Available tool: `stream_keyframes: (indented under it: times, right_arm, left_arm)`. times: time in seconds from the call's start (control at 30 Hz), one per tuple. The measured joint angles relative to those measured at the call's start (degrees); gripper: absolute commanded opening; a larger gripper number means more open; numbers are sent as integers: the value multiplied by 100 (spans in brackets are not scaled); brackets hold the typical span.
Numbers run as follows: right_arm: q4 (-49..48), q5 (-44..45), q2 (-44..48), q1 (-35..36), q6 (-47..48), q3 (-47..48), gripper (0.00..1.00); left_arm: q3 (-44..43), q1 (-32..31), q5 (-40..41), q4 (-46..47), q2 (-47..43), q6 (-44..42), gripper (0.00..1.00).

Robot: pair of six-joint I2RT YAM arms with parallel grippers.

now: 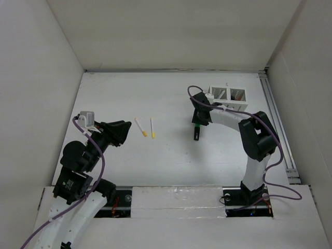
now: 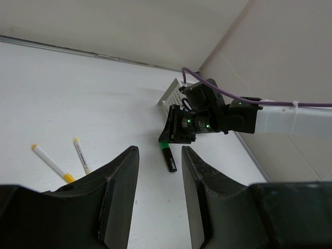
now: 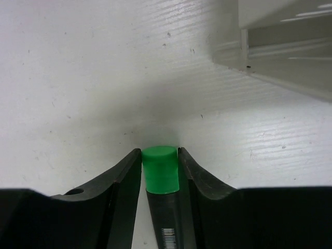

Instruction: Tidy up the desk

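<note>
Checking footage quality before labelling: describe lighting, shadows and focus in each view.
Top external: even soft light, desk sharp, shadows faint. Left wrist: left gripper dark and underexposed against the bright surface, yellow-tipped markers crisp. Right wrist: green-capped marker in focus, a soft shadow just ahead of it, white slotted box slightly soft.

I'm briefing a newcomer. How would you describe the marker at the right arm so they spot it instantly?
On the white desk, look right of centre, just left of and nearer than the white slotted box. There, between the right arm's fingers, lies a black marker with a green cap; the two white pens to its left have yellow tips.
</note>
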State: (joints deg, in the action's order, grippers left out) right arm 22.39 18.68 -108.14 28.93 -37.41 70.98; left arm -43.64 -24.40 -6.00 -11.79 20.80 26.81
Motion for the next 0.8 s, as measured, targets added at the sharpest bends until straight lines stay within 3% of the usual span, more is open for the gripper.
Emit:
stream_keyframes:
  times: [0.1,0.5,0.8]
  right_arm:
    - [9,55,0,44,-11,-22,27]
    - [7,109,745,44,-20,-299,19]
    - [-343,146,2463,-1027,-146,-365,16]
  left_arm:
    - [0,0,0,0,-2,0,35]
    - [0,0,2,0,-7,0,35]
    - [0,0,2,0,-42,0,35]
